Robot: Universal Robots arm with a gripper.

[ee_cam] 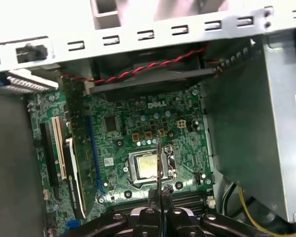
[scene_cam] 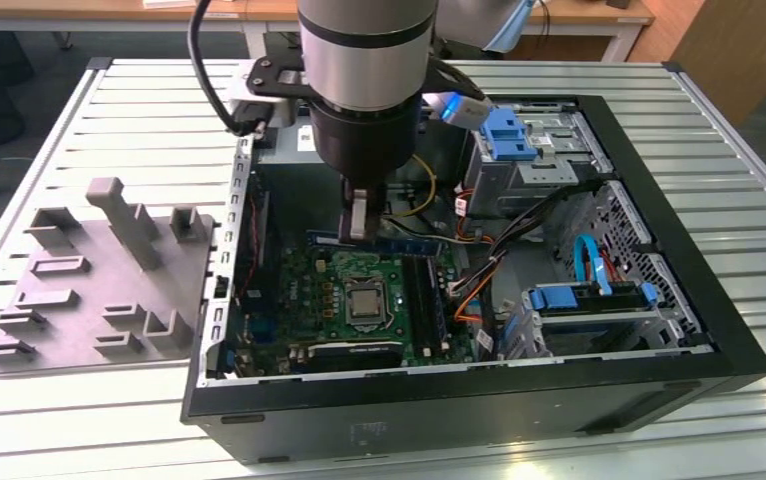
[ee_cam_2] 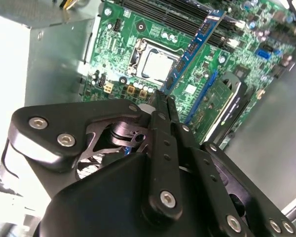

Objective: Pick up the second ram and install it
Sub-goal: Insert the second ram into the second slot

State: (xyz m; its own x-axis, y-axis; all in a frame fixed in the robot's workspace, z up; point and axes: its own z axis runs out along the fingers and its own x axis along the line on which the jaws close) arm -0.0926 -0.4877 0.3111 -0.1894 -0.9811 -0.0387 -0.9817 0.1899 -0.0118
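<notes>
One stick, the second ram [ee_cam_2: 193,48], is held clamped in the gripper [scene_cam: 355,234] over the green motherboard [scene_cam: 314,290], inside the opened computer case [scene_cam: 463,412].

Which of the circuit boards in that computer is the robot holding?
The thin blue stick, clamped in the gripper over the large green board. That board and the upright card are mounted in the case.

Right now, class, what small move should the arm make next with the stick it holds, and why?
Probably turn the wrist: the gripper holds the second ram above the motherboard, seemingly crosswise to the black slots, so it should line up before lowering.
</notes>
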